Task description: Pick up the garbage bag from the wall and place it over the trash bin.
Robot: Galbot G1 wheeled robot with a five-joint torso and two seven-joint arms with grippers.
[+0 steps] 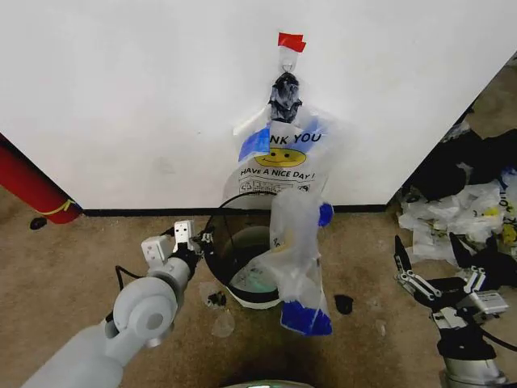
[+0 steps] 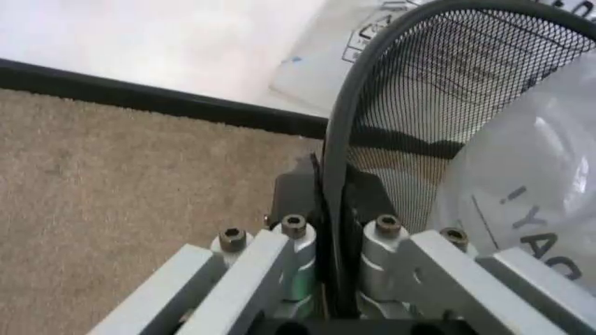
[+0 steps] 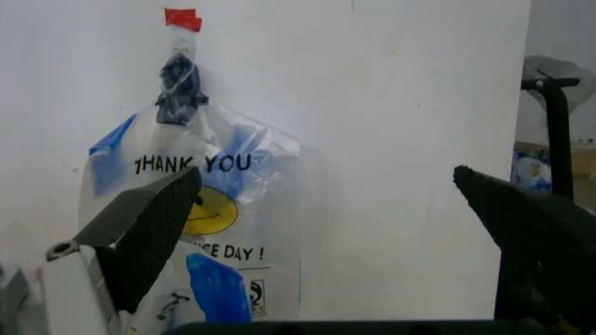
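Left pincer [image 2: 337, 241] is clamped shut on the rim of the trash bin [image 1: 212, 242], one finger inside the mesh wall and one outside, at the bin's left edge. Left arm reaches forward and low from the robot's left, wrist tilted downward, so it looks like it is steadying the bin.

Right pincer [image 1: 435, 275] hangs wide open and holds nothing, low at the robot's right, well apart from the bin. Seen from the right wrist, its left finger overlaps the bag on the wall, so it is aimed that way.

The garbage bag [image 1: 279, 162] hangs on the wall [image 1: 121, 97], bunched at a dark knotted neck under a red tape tab [image 1: 291, 40], directly above and behind the bin. Another film bag with blue patches [image 1: 300, 267] drapes over the bin's right rim down to the carpet [image 1: 65, 267].

Handling judgement: very light, limp, thin film; slippery, and it will tear if yanked hard. It won't keep shape, and a flat pinch on the printed face would likely catch only one layer. Best hold is probably the gathered neck just under the tape, or a bunched fold near the top edge; pull away from the wall gently.

A pile of loose bags [image 1: 452, 218] lies on the floor at the right.
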